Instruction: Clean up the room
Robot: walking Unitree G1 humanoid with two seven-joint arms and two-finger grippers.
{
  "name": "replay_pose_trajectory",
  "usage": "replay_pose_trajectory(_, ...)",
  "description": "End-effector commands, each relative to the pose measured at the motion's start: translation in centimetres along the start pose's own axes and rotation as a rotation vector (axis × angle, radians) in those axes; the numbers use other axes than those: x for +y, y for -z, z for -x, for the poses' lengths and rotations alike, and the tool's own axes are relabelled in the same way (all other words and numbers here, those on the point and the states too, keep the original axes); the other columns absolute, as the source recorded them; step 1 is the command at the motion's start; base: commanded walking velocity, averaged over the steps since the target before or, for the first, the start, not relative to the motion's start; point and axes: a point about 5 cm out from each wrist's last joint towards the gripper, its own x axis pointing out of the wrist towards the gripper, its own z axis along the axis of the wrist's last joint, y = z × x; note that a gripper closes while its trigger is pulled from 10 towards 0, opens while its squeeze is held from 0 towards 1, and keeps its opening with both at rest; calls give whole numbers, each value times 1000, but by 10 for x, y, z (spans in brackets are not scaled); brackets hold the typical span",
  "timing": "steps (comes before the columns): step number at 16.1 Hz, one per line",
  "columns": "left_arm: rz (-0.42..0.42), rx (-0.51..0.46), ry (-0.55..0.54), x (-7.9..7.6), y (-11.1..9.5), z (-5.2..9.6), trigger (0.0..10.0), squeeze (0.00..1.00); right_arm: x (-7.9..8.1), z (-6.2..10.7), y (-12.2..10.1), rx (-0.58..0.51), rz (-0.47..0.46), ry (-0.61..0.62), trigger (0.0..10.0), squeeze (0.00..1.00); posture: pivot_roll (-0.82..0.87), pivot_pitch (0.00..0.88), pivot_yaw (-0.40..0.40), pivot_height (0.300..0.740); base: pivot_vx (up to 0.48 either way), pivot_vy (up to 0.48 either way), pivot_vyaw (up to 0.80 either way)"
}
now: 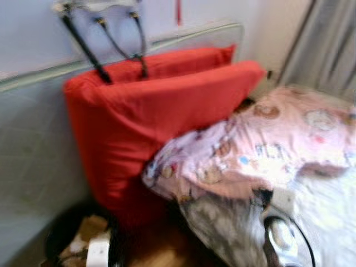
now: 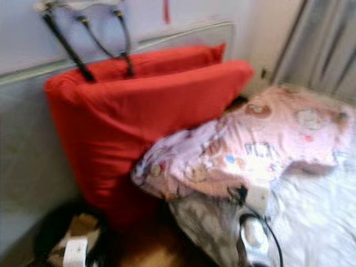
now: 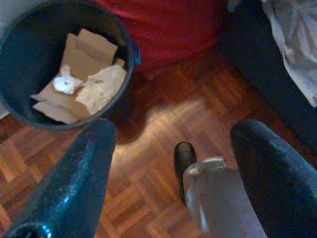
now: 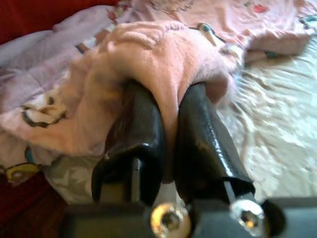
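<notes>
right wrist view: right hand (image 4: 171,99) pinches the pink blanket (image 4: 163,54); left hand (image 3: 173,168) spread.

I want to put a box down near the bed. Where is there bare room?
Bare parquet floor lies between the bin and the bed. The white sheet beside the pink blanket is free. The headboard end is crowded with red pillows.

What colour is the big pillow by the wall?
The pillow is bright red, clearest in the left eye view.
</notes>
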Motion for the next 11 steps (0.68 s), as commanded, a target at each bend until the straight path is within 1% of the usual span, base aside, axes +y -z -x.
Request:
replay_pose_trajectory(1,-4,43,6,-2,13,5,10000,0,0,0,-2,-16,13,-12,10000,0,57,0,-9,740,-259,0,0)
replay_pose_trajectory(4,-5,45,7,-2,14,5,10000,0,-2,1,0,-15,14,-8,10000,0,52,0,-9,740,-256,0,0)
replay_pose_trajectory(6,-4,43,9,-3,14,5,10000,0,-6,0,-5,-33,10,11,10000,0,53,0,-12,740,-259,0,0)
replay_pose_trajectory(11,-2,47,9,-3,14,5,10000,0,-8,-2,-9,-57,7,28,10000,0,53,0,-13,740,-257,0,0)
